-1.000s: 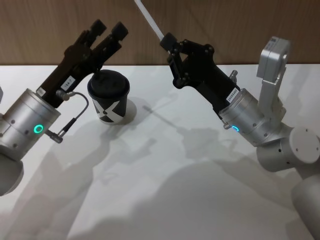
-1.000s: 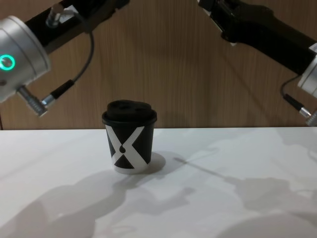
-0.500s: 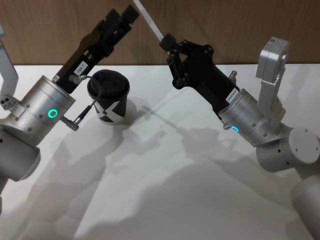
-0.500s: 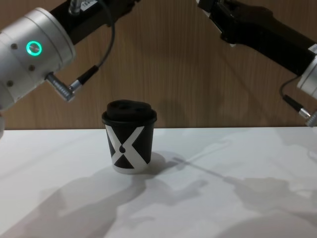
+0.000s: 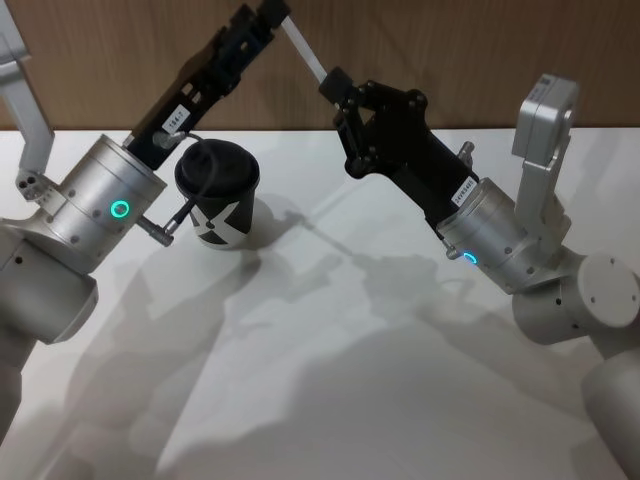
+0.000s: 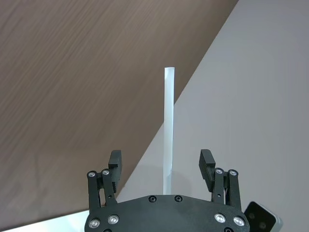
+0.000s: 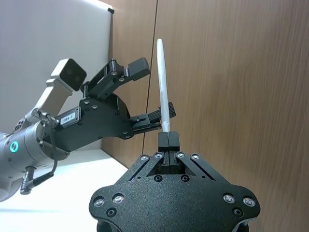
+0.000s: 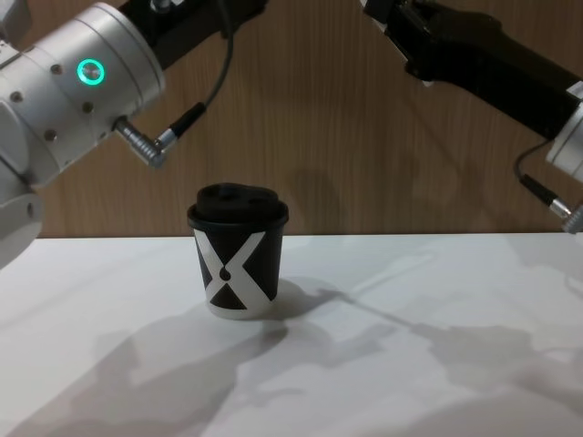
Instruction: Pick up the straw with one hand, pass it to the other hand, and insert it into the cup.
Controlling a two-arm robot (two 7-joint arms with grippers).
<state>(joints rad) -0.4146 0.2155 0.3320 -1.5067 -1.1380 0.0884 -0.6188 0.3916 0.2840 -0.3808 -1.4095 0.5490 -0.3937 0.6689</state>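
Handover: R gripper (image 7: 169, 140) is clamped on the low end of the straw (image 6: 168, 121), held tilted in the air up & right of the cup (image 5: 217, 195); L gripper (image 6: 161, 162) is spread apart either side of it, so best centre it, close L firmly, and only then open R.
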